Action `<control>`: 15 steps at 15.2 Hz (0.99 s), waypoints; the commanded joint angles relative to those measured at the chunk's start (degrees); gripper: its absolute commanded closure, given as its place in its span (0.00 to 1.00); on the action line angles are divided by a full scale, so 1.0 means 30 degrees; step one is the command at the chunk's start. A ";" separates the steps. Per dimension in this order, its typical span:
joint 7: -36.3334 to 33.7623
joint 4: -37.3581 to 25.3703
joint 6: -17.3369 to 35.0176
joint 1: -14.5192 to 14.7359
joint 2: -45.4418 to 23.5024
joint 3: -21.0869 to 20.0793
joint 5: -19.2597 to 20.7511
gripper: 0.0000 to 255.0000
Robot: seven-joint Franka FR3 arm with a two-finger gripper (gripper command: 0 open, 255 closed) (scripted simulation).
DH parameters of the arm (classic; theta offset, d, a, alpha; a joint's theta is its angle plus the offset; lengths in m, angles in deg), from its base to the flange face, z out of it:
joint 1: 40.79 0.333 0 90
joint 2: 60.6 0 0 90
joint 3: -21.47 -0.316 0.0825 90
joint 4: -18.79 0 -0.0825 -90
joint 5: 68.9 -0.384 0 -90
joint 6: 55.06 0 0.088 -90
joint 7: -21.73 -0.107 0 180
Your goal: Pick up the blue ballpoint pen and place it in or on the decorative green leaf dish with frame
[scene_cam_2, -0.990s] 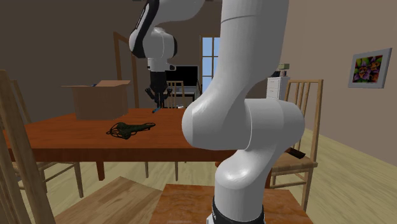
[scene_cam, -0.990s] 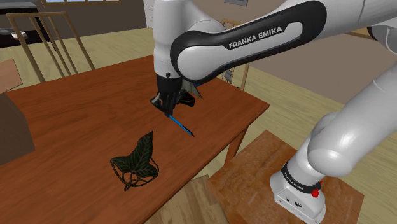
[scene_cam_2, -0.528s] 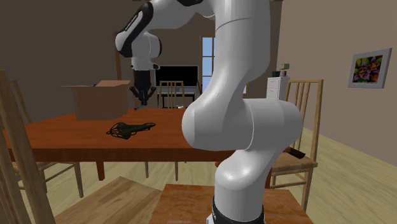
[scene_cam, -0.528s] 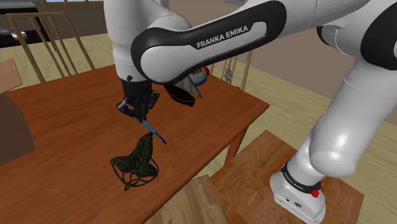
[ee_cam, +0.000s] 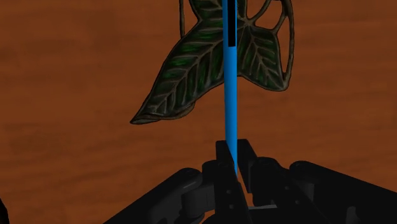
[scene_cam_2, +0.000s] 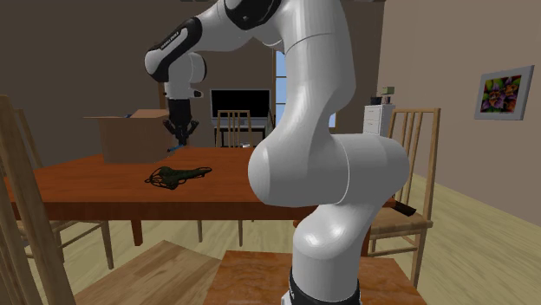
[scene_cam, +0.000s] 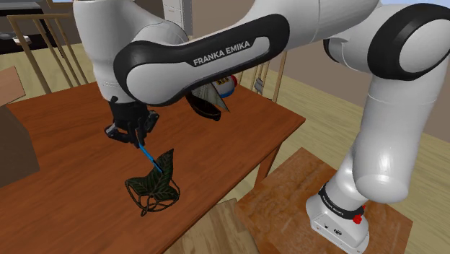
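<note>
- Black two-finger gripper (scene_cam: 128,134) pinches the slim blue pen (ee_cam: 230,95) by one end.
- Pen hangs in the air, pointing down over the dark green leaf-shaped dish with wire frame (scene_cam: 153,186) on the brown wooden table (scene_cam: 72,144).

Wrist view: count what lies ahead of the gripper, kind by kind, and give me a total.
Blue pen: 1, clasped in the gripper
Green leaf dish: 1
Brown table: 1
Total: 3
</note>
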 commanded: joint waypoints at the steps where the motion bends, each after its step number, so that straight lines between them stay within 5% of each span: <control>1: -0.0098 0.0188 0.0351 0.0042 -0.0191 0.0048 0.0136 1.00; 15: -0.0704 0.2078 0.2989 0.0154 -0.1112 0.0386 0.0912 1.00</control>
